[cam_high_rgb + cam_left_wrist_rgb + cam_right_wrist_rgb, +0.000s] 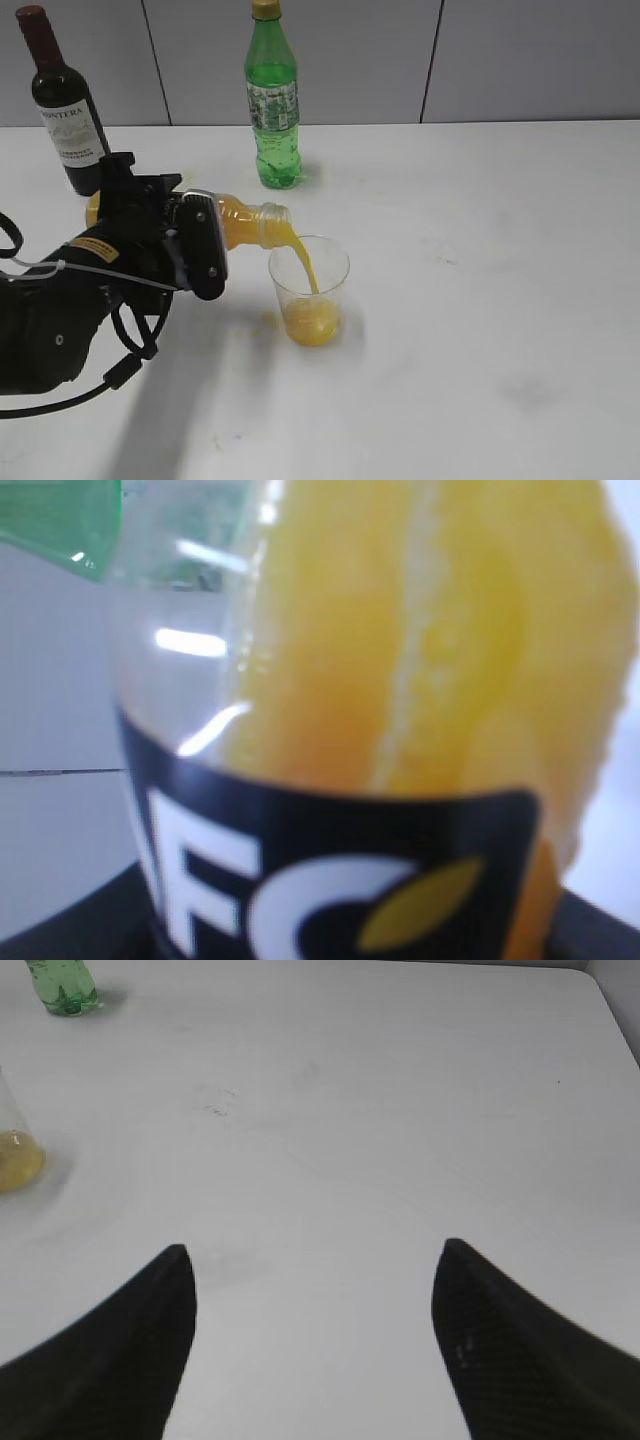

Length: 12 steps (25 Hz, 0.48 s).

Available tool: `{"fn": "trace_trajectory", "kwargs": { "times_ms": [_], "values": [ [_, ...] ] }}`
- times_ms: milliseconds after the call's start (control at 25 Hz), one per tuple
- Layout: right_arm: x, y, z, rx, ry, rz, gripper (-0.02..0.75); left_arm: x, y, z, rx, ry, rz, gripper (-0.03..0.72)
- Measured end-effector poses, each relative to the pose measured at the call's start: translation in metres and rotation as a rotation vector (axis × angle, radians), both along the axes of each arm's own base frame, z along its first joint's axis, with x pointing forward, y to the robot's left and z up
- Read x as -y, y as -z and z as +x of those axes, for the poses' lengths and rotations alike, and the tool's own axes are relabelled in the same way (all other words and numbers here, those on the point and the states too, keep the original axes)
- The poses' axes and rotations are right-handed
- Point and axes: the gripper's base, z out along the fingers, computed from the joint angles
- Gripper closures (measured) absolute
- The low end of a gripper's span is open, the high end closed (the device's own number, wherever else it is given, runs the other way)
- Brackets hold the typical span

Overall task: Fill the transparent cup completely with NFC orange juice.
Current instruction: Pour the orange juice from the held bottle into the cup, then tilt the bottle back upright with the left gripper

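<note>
- Presently, the left gripper (195, 250) is clamped around the body of the juice bottle (240, 222), holding it tipped nearly level with its mouth over the transparent cup (309, 290).
- NFC orange juice (305, 262) runs in a thin stream from the bottle's mouth into the cup; a shallow orange pool covers the cup's bottom, most of the cup unfilled.
- Cup stands upright on the white table (480, 300), near its middle.
- Left wrist view: bottle fills the frame, black label (340, 880) with white lettering visible.
- Right gripper (315, 1340): fingers spread wide, holding nothing, above bare table.
- Green soda bottle (272, 95) and dark wine bottle (65, 100) stand upright at the rear, well apart from the cup.
</note>
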Motion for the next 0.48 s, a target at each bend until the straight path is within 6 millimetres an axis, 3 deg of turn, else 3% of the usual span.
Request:
{"fn": "trace_trajectory", "kwargs": {
  "times_ms": [480],
  "values": [
    [0.0,0.0,0.0,0.0,0.0,0.0,0.167,-0.0012,-0.0039,0.0014,0.055,0.006,0.063,0.218]
  ]
}}
